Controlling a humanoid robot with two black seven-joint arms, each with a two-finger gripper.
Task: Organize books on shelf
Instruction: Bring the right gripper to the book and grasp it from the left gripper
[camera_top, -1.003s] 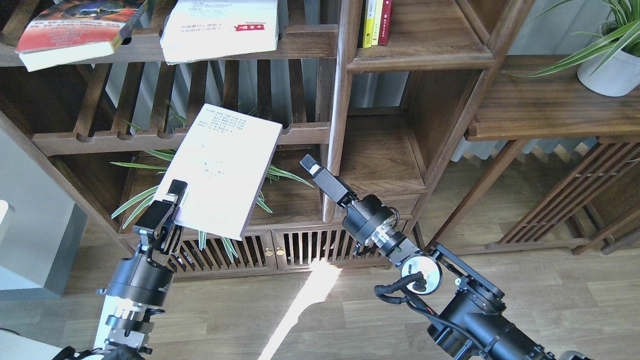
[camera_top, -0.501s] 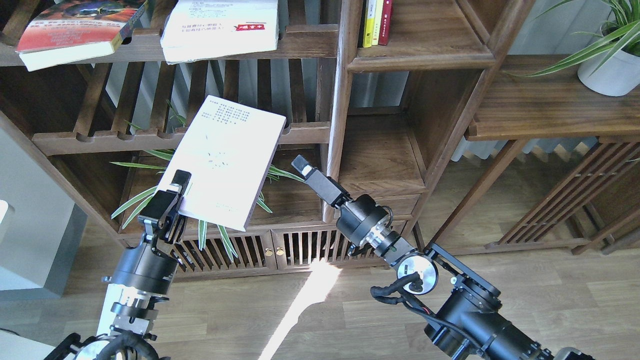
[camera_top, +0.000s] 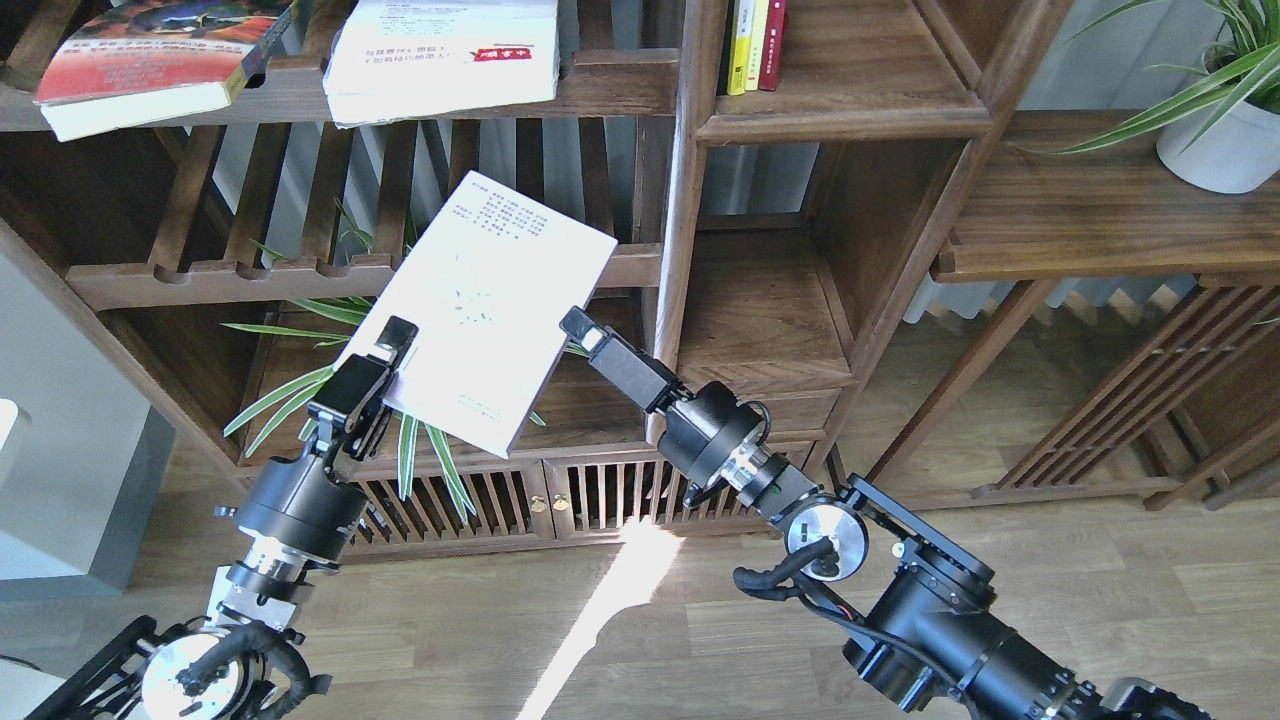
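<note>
Dark wooden shelving fills the frame as a robot's left gripper (camera_top: 385, 355) holds a thin white book (camera_top: 487, 310) by its lower-left corner, tilted, at centre-left.

Right gripper (camera_top: 580, 330) reaches beside the book's right edge; whether its fingers are apart cannot be told. Upper left, a red-orange book (camera_top: 140, 70) and a thick white book (camera_top: 440, 55) with a red label lie on slatted racks. Three upright books (camera_top: 755, 45) stand in the narrow shelf (camera_top: 850, 110), top centre. Print unreadable.

Thin white book (camera_top: 485, 310) tilted, airborne before slatted rack; red-orange book (camera_top: 140, 62), thick white book (camera_top: 440, 55) flat above; narrow shelf (camera_top: 760, 310) holds upright books.
</note>
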